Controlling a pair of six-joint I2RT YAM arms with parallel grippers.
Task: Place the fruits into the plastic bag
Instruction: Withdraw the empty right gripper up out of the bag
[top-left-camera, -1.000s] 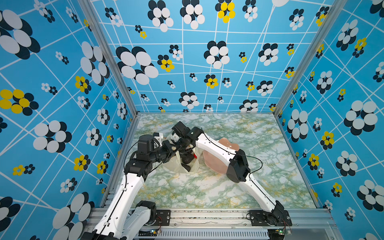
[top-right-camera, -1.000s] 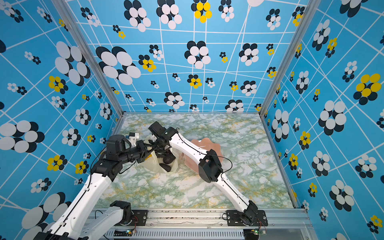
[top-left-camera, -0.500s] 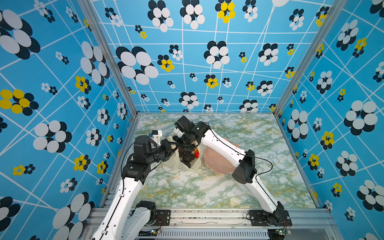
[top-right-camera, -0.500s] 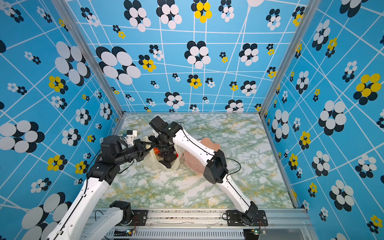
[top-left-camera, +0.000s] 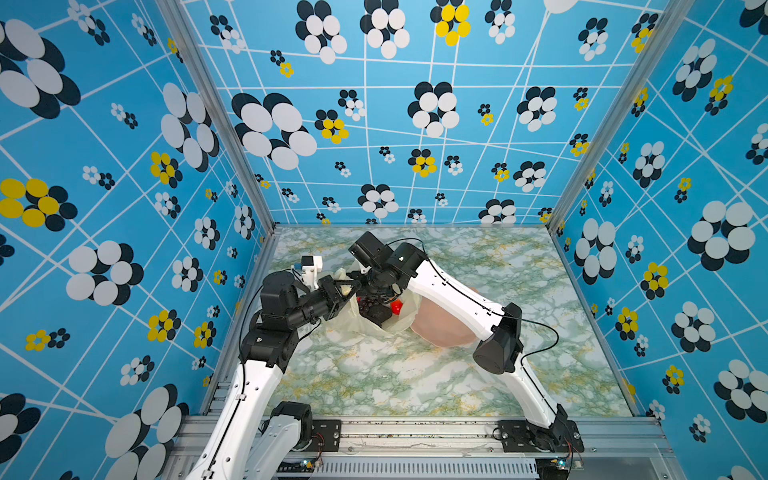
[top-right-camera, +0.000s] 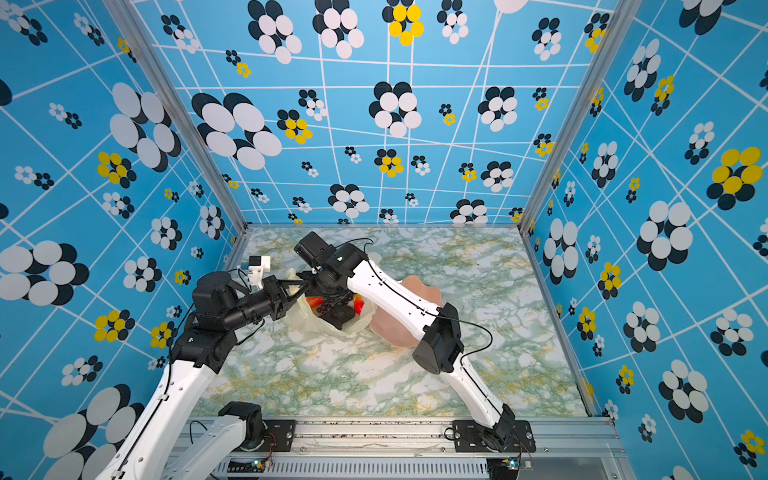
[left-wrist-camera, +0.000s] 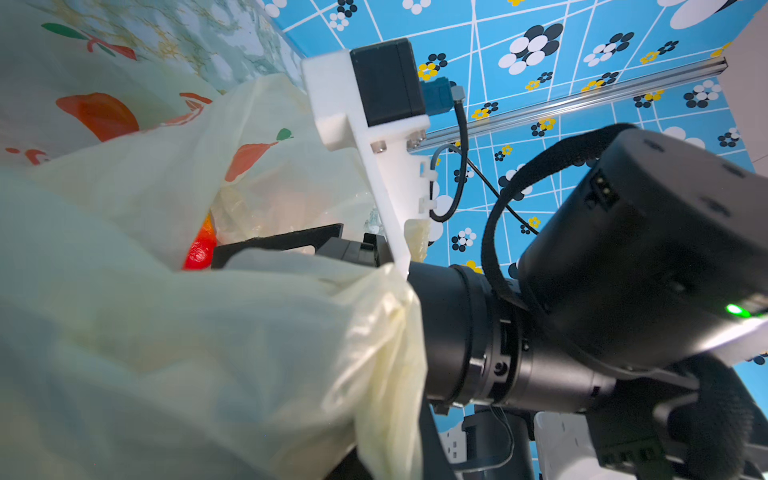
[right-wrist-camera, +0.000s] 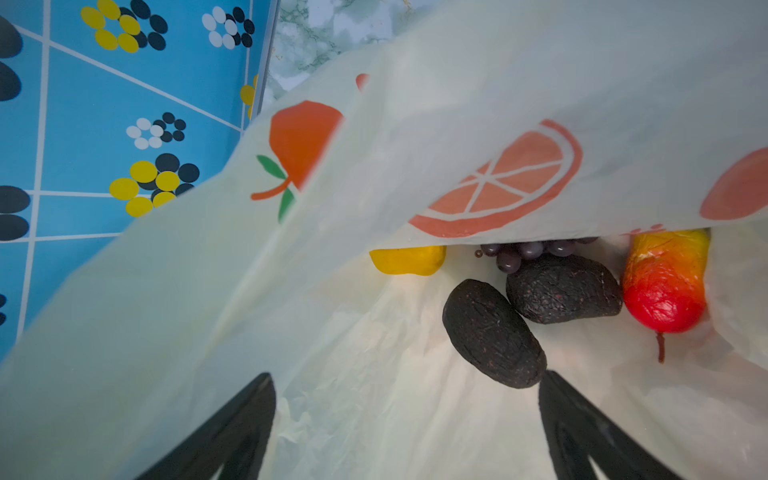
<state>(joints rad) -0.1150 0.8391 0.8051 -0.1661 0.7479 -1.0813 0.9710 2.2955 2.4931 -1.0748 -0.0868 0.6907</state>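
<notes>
Marble-patterned table (top-left-camera: 415, 374), enclosed by three blue flowered walls (top-left-camera: 124, 166); two arms at work.

One plastic bag (top-left-camera: 351, 318) lies left of centre on the table, mouth open. One pink bowl (top-left-camera: 440, 330) sits just beside it, partly hidden by the right arm.

Contents of the bag, counted in the right wrist view, are five fruits:
- two dark ovals (right-wrist-camera: 492, 332) (right-wrist-camera: 563, 289), touching each other
- one grape bunch (right-wrist-camera: 523, 251), partly under the bag's upper film
- one yellow piece (right-wrist-camera: 409, 259)
- one red-and-yellow piece (right-wrist-camera: 665, 286)

Left gripper (top-left-camera: 355, 286): jaws closed, pinching the bag's rim and holding it raised.

Right gripper (right-wrist-camera: 407, 432): jaws spread wide inside the bag's mouth, nothing between them.
</notes>
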